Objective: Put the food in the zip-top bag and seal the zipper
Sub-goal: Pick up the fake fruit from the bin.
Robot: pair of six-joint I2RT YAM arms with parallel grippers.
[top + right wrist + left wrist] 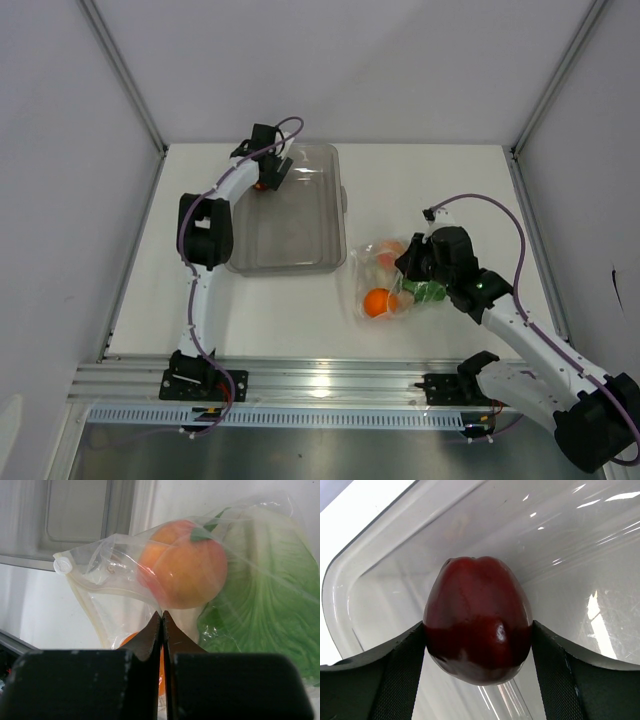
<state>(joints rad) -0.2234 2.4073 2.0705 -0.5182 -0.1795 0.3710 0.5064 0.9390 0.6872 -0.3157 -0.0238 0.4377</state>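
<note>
A dark red bulb (477, 620) sits in the far left corner of the grey tray (350, 580), and my left gripper (478, 630) has a finger pressed on each side of it. From above, that gripper (268, 180) is down inside the tray (290, 268). The clear zip-top bag (385, 280) lies right of the tray holding an orange (377, 301), a peach-coloured fruit (185, 565) and green lettuce (265, 610). My right gripper (162, 614) is shut, pinching the bag's film (100, 570) just below the fruit. The zipper strip (85, 602) runs down the bag's left edge.
White walls with metal posts enclose the white table on three sides. The arms' mounting rail (320, 380) runs along the near edge. The right arm (520, 330) reaches in from the bottom right, and its purple cable loops above it.
</note>
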